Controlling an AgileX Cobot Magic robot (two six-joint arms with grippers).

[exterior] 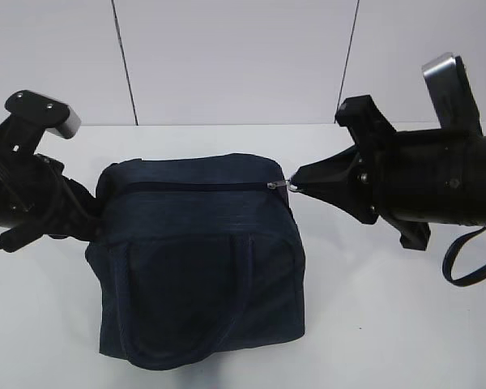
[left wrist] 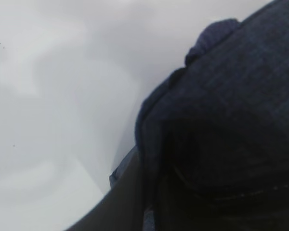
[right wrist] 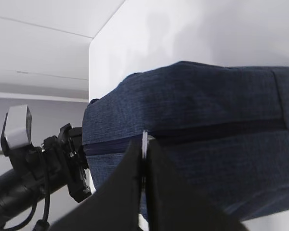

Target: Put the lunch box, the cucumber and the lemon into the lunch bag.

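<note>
Navy boxy fabric lunch bag (exterior: 202, 259) zipped shut; right tool (exterior: 296, 185) pinching metal ring pull (exterior: 281, 185), left tool (exterior: 93, 212) clamped on fabric. Food unseen.

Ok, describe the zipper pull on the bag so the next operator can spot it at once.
Find the dark navy lunch bag mid-table and follow the closed zipper line along its top to the right end. There sits the small metal ring pull, pinched by the right gripper; it is the only shiny bit on the fabric.

A bare robot test bench in a lab: plain white table (exterior: 389, 324), white panelled wall (exterior: 227, 57) at the far side
</note>
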